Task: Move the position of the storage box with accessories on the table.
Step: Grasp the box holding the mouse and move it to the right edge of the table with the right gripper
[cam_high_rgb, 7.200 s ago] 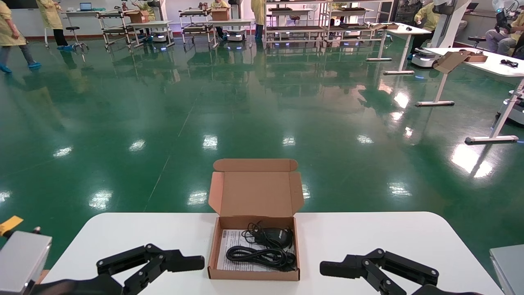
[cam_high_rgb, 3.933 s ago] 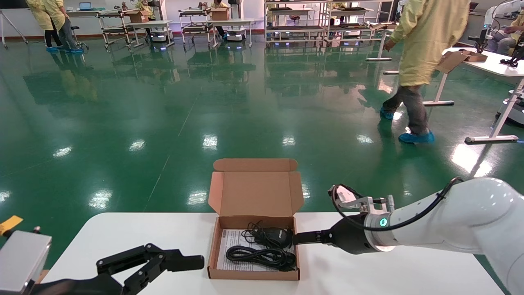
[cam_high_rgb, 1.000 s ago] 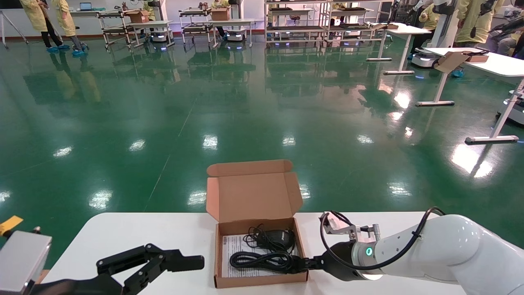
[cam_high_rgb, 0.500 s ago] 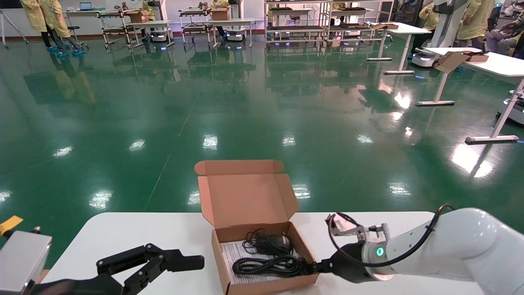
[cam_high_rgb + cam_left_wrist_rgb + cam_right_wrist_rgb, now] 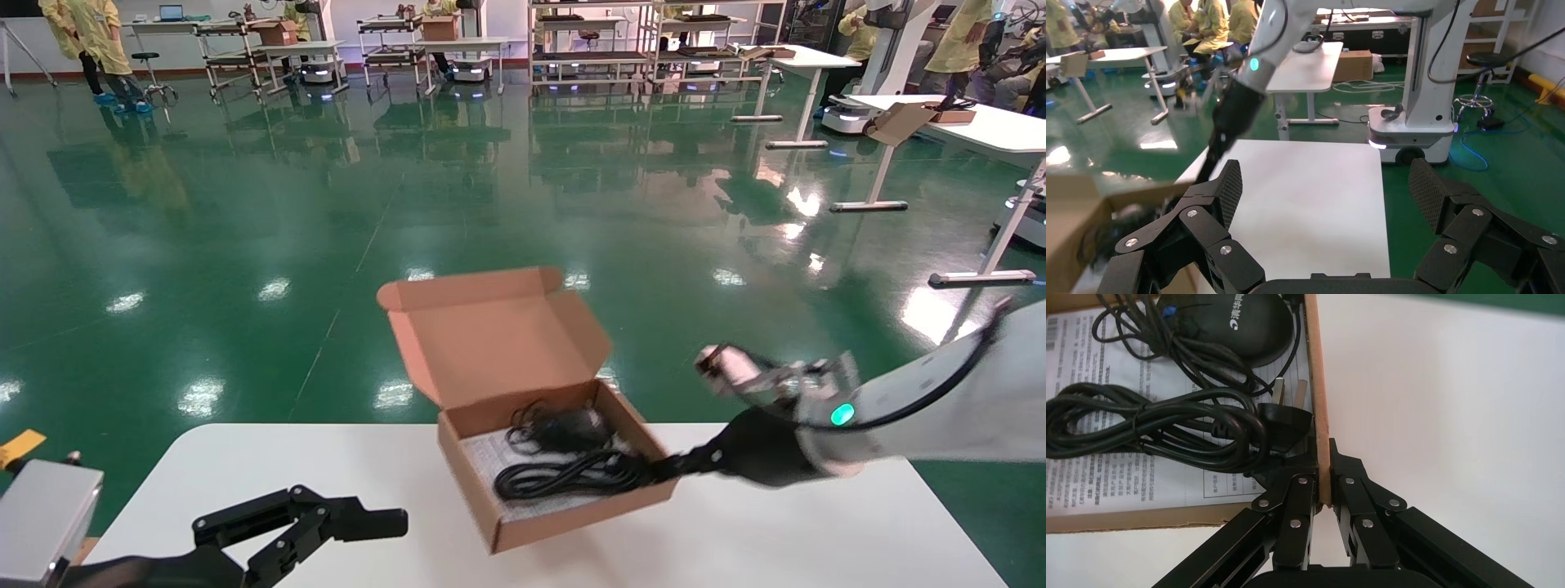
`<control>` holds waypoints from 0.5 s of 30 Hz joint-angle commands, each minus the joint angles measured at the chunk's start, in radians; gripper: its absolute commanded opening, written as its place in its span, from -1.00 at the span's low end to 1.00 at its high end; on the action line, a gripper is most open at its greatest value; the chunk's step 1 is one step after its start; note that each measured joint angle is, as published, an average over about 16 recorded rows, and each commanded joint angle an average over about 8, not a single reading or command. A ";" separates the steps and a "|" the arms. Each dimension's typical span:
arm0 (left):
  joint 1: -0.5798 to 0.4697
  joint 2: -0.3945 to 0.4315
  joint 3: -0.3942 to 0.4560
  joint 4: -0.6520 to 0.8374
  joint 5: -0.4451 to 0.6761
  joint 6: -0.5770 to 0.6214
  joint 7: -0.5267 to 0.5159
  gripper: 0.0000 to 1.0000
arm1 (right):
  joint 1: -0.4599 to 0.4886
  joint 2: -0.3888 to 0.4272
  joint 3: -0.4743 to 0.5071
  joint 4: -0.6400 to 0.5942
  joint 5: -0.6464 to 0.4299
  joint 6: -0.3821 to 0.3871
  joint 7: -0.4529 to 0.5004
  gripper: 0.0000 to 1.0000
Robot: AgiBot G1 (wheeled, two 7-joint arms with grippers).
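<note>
The storage box (image 5: pixel 564 524), a small brown cardboard mailer with its flap lid (image 5: pixel 490 335) standing open, is tilted and looks raised off the white table (image 5: pixel 776 539) near its middle. Inside lie the accessories: a black mouse (image 5: pixel 1229 318), coiled black cables (image 5: pixel 1156 425) and a printed paper sheet (image 5: pixel 1107 478). My right gripper (image 5: pixel 1322 471) is shut on the box's right side wall (image 5: pixel 1318 386), near its front corner, one finger inside and one outside. My left gripper (image 5: pixel 1324 184) hangs open and empty at the table's front left (image 5: pixel 359 523).
A grey unit (image 5: pixel 41 523) sits off the table's left front corner. Green floor lies beyond the table's far edge. Other white desks (image 5: pixel 981 122) and people in yellow coats stand far back in the hall.
The right gripper has carried the box up and to the right, turning it counter-clockwise, lid swinging with it. The left arm has not moved.
</note>
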 commanded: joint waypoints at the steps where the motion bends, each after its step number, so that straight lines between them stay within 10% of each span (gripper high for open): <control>1: 0.000 0.000 0.000 0.000 0.000 0.000 0.000 1.00 | 0.031 0.015 -0.001 -0.012 -0.003 -0.023 -0.017 -1.00; 15: 0.000 0.000 0.000 0.000 0.000 0.000 0.000 1.00 | 0.118 0.167 -0.015 -0.113 -0.031 0.181 -0.097 -1.00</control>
